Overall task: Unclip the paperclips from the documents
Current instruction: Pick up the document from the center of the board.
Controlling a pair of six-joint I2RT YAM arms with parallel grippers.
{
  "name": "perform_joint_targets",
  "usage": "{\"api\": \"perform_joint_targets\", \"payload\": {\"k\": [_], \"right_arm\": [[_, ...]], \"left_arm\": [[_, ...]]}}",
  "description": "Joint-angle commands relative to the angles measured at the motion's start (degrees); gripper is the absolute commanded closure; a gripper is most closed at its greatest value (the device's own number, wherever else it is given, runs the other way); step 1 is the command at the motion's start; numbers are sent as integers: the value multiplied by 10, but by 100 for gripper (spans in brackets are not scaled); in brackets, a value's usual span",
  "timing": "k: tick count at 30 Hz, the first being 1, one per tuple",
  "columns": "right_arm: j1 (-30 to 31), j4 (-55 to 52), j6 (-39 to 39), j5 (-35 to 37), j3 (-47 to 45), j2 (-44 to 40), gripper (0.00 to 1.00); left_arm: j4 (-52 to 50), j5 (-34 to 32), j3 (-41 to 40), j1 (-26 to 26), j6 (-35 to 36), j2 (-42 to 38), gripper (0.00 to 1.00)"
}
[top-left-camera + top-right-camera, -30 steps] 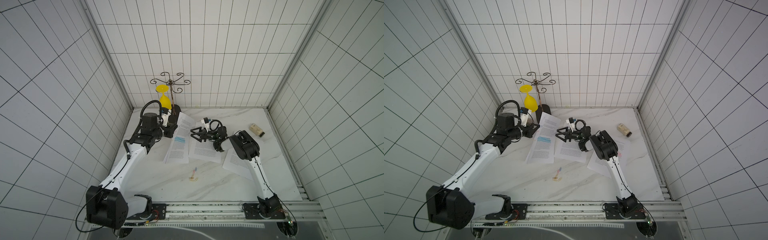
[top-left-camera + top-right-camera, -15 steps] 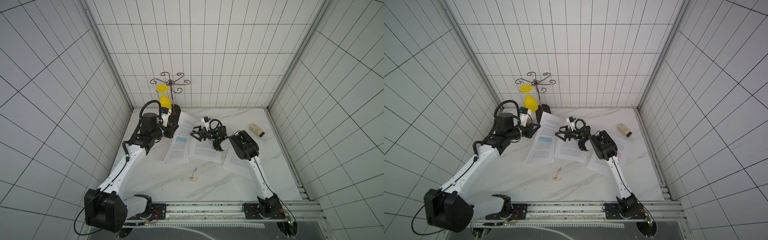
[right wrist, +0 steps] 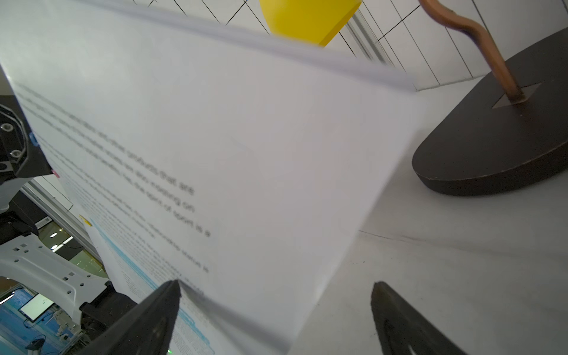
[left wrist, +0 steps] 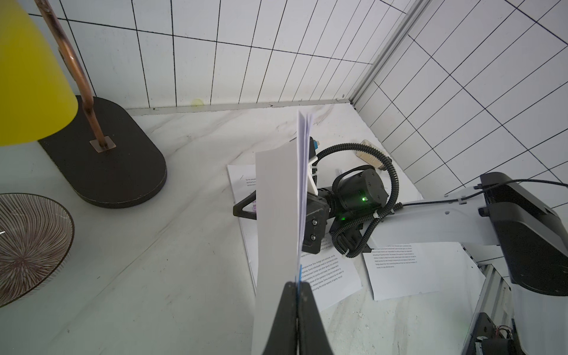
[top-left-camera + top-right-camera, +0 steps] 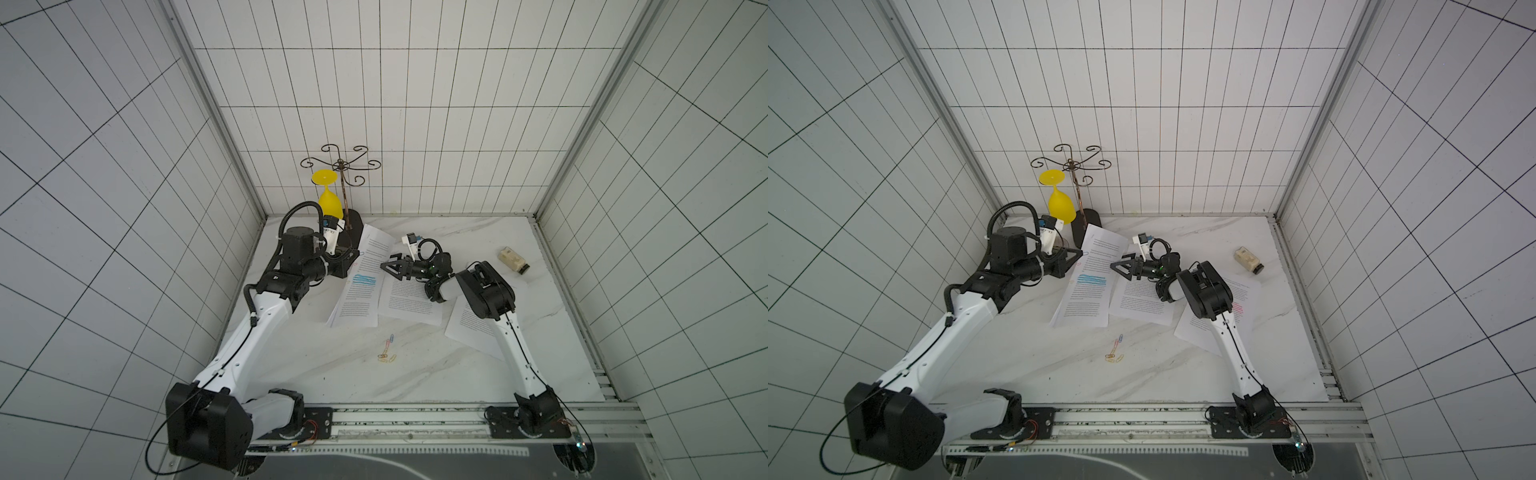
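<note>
Left wrist view, and the blue-banded document [image 4: 276, 215] is up off the table [image 4: 153, 292], standing edge-on. A sliver of blue paperclip [image 4: 297, 276] shows just where the left gripper [image 4: 297, 286] is pinched tight on the stack's edge. Across the page, the right gripper [image 3: 276, 287] has its jaws spread wide, one fingertip against the printed face and nothing held.

The middle document [image 5: 409, 301] and the pink-banded document [image 5: 1246, 286] lie flat, the latter partly under the right arm. A few loose paperclips [image 5: 386, 352] rest on bare marble nearer the front.

Danger now, I'd say: that stack hangs from one narrow pinch. If the right jaws close on only some of the sheets, a pull could fan them, crease them, or drag pages out along with the clip. Too sharp a tug might tear the corner. The raised paper is also near the yellow glass [image 5: 330, 203] and its stand [image 5: 343, 183], so a wide swing could clip them.

Writing: the print is blurred, but "that are" and "spirit of sport is a" can be made out. No brand is legible.
</note>
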Motion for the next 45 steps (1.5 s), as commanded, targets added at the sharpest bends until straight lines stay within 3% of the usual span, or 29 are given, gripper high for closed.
{"api": "perform_joint_targets", "payload": {"k": [1, 19, 29, 35, 37, 42, 45], "right_arm": [[4, 157, 36, -7, 47, -5, 3], [2, 157, 44, -25, 13, -84, 14], [-3, 157, 35, -22, -44, -121, 38], [-3, 157, 39, -19, -53, -134, 71], [-3, 157, 43, -22, -53, -137, 78], [-3, 158, 51, -26, -52, -146, 78], [-4, 157, 53, -22, -62, -151, 59]], "left_arm": [[22, 15, -5, -3, -1, 0, 100], [29, -7, 0, 0, 13, 22, 100], [30, -25, 3, 16, 18, 30, 100], [39, -21, -12, 19, 13, 27, 100], [43, -17, -17, 20, 13, 26, 100], [45, -16, -28, 20, 13, 21, 100], [44, -20, -30, 26, 11, 17, 100]]}}
